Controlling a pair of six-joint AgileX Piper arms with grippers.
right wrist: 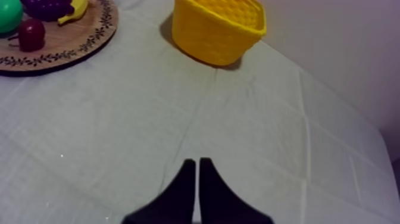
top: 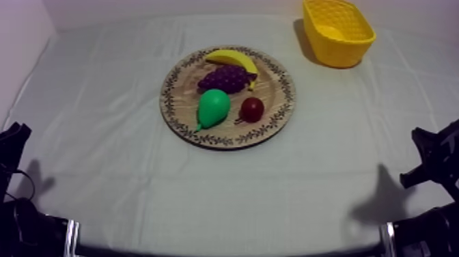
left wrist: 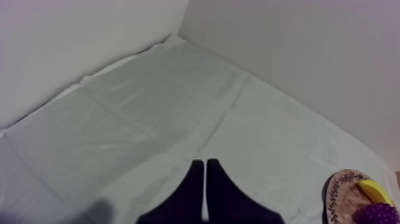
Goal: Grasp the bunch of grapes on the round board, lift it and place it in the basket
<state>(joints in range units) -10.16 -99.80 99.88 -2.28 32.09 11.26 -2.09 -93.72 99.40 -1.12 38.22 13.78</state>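
Right claw [right wrist: 197,162] closed; grapes [top: 224,79] on wooden board [top: 225,135].

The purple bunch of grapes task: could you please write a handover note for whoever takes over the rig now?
The left gripper is shut on nothing over bare cloth.
The right gripper is shut on nothing, short of the yellow basket.
The purple bunch of grapes lies on the round wooden board, beside the yellow banana.
Done: nothing.
Left: grasp the grapes, carry them into the basket.

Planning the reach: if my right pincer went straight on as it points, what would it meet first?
The right pincer would likely meet the yellow basket, past bare cloth; depth unclear.
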